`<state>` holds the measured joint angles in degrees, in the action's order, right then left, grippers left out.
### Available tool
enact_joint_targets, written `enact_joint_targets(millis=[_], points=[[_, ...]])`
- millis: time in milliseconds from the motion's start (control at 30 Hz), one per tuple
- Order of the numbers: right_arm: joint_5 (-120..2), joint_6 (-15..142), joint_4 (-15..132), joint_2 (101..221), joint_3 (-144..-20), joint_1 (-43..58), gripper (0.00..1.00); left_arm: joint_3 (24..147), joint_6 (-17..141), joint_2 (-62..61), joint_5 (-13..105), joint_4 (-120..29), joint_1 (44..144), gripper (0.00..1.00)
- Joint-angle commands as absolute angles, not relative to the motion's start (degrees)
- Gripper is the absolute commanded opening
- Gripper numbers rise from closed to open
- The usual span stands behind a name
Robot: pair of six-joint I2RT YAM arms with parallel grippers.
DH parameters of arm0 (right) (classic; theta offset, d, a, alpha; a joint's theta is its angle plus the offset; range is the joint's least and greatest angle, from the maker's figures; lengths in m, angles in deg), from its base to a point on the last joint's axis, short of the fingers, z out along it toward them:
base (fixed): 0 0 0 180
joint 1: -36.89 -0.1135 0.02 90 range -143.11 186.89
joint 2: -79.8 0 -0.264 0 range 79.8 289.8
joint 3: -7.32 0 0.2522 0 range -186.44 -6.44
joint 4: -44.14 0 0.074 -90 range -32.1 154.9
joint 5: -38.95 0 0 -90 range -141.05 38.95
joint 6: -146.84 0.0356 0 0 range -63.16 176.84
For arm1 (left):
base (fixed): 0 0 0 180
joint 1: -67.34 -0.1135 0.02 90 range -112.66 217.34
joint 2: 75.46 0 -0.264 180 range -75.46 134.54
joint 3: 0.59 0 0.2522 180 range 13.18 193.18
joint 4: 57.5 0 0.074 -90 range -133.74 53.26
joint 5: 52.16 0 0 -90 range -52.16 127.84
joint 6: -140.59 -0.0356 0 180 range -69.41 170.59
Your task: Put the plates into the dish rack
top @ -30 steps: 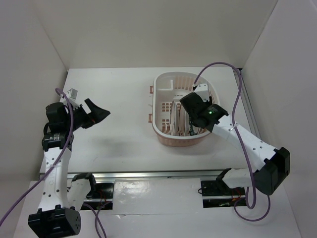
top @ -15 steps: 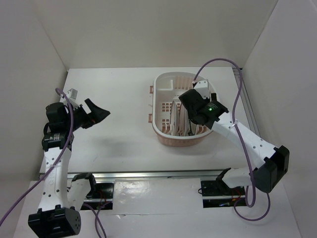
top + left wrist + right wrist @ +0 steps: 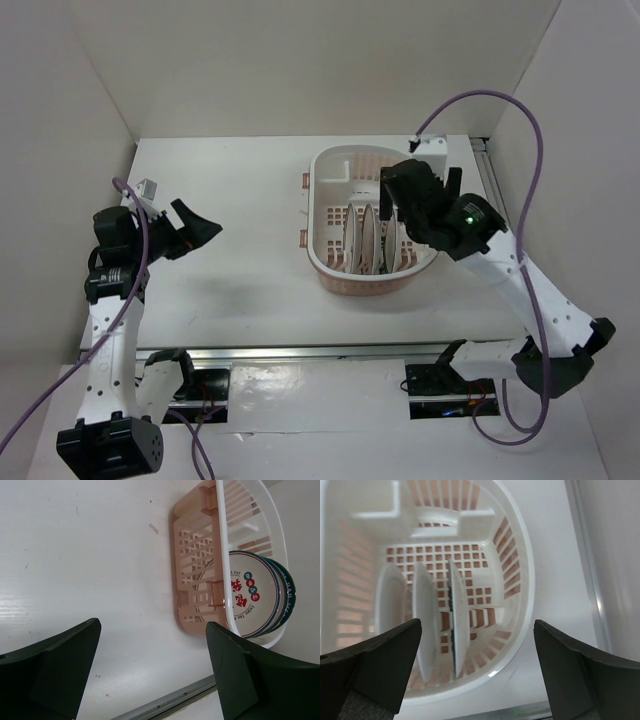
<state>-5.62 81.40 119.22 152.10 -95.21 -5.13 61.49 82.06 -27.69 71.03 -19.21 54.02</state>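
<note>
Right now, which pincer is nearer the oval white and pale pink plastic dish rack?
Right. The right pincer hovers over the right side of the dish rack; the left pincer sits well off to its left.

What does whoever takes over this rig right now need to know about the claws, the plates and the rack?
Left claw: open, empty, hovering over the table to the left of the dish rack.
Right claw: open, empty, above the rack, touching nothing.
Plates: all three stand on edge side by side inside the rack, near its front end.
Done: every plate in view is loaded.
Left: no plate shows outside the rack, so probably only moving both arms away. Lift the right one straight up to stay clear of the rim.
</note>
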Motion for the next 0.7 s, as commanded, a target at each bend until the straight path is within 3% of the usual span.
enact_joint_targets(millis=[0, 200, 400, 667], points=[[-8.2, 81.5, 122.8, 146.3, -102.4, -6.9, 1.0, 64.1, 80.7, -28.3, 69.6, -17.9, 54.2, 1.0], [-7.7, 80.2, 127.1, 137.2, -102.9, -6.9, 1.0, 66.5, 80.7, -32.6, 63.4, -13.8, 55.2, 1.0], [-5.2, 81.5, 132.1, 129.6, -94.8, -5.0, 1.0, 69.7, 80.0, -36.9, 60.7, -8.2, 55.2, 1.0], [-12.3, 81.3, 132.4, 121.1, -95.4, -0.8, 1.0, 76.5, 80.0, -41.9, 58.6, 0.4, 57.0, 1.0]])
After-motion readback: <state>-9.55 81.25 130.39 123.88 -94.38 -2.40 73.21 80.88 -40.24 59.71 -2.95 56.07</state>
